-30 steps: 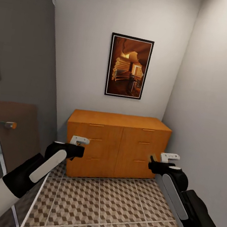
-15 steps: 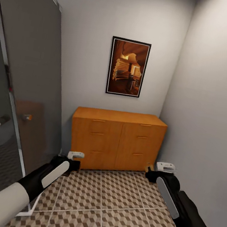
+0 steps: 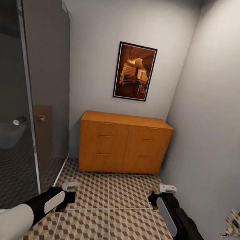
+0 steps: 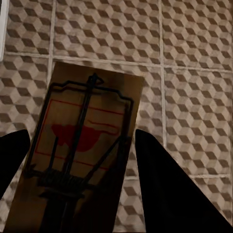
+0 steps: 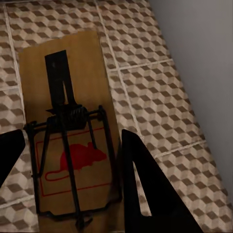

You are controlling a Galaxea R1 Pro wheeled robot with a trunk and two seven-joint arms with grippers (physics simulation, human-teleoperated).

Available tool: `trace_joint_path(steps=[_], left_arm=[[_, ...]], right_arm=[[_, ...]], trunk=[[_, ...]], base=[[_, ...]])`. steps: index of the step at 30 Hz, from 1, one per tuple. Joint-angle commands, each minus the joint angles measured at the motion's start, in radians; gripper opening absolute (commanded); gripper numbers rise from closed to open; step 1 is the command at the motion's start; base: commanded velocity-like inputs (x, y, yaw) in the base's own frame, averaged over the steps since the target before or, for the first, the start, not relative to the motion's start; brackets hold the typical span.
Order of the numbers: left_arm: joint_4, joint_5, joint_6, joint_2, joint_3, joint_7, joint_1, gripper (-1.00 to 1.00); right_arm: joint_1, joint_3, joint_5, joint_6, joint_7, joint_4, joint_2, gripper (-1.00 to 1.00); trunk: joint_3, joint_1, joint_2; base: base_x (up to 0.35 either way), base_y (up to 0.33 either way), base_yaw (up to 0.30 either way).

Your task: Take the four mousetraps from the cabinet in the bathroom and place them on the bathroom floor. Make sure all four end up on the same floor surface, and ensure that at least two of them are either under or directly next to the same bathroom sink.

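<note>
Facing a wide orange-brown wooden cabinet [image 3: 123, 144] with a flat top, smooth drawer fronts and thin bar handles, standing closed against the grey back wall under a black-framed picture [image 3: 134, 71] in warm brown tones. Rolling over large square bathroom floor tiles [image 3: 118, 221] printed with a brown-and-beige cube pattern and split by pale grout lines. Passing a tall smoky glass panel [image 3: 27, 92] with a pale frame on the left side.

Holding the left gripper [image 3: 68, 193] low over the tiles, clamped on a flat rectangular tan wooden mousetrap [image 4: 80, 150] with dark wire spring parts and a red mouse mark, the board sitting between the two black fingers [image 4: 170, 189] in the left wrist view, patterned floor showing behind it.

Holding the right gripper [image 3: 158, 196] low near the plain grey right wall, likewise squeezing a second tan wooden mousetrap [image 5: 70, 131] with a dark metal bar, coiled spring and a red mouse outline inside a thin red rectangle, wedged between its black fingers [image 5: 145, 189].

Keeping both traps off the tiles, well apart from each other and short of the cabinet
</note>
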Motion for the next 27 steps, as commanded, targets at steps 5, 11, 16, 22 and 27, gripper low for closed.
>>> trace_joint_path(steps=[5, 11, 16, 22, 27], left_arm=[[0.175, 0.007, -0.069, -0.002, -0.008, -0.084, -0.001, -1.00], [0.273, 0.011, -0.177, -0.002, -0.008, -0.157, -0.001, -1.00], [0.344, 0.018, -0.197, 0.001, -0.007, -0.207, -0.001, -1.00], [0.361, 0.019, -0.214, 0.007, -0.002, -0.231, -0.001, -1.00], [0.362, 0.020, -0.215, 0.007, -0.001, -0.286, -0.001, -1.00]], right_arm=[[-0.001, 0.083, -0.007, -0.079, -0.009, 0.078, 0.020, -1.00], [-0.001, 0.096, -0.006, -0.173, -0.006, 0.213, 0.024, -1.00], [-0.001, 0.098, -0.008, -0.198, 0.022, 0.261, 0.023, -1.00], [-0.001, 0.099, -0.009, -0.198, 0.037, 0.276, 0.025, -1.00], [-0.001, 0.098, -0.008, -0.201, 0.039, 0.278, 0.024, -1.00]], trunk=[[-0.001, -0.001, -0.001], [-0.001, -0.001, -0.001], [-0.001, -0.001, -0.001], [-0.001, -0.001, -0.001], [-0.001, -0.001, -0.001]], base=[[-0.346, 0.000, 0.000], [-0.345, 0.000, 0.000], [-0.344, 0.000, 0.000], [-0.124, 0.000, 0.053], [-0.013, 0.000, 0.248]])
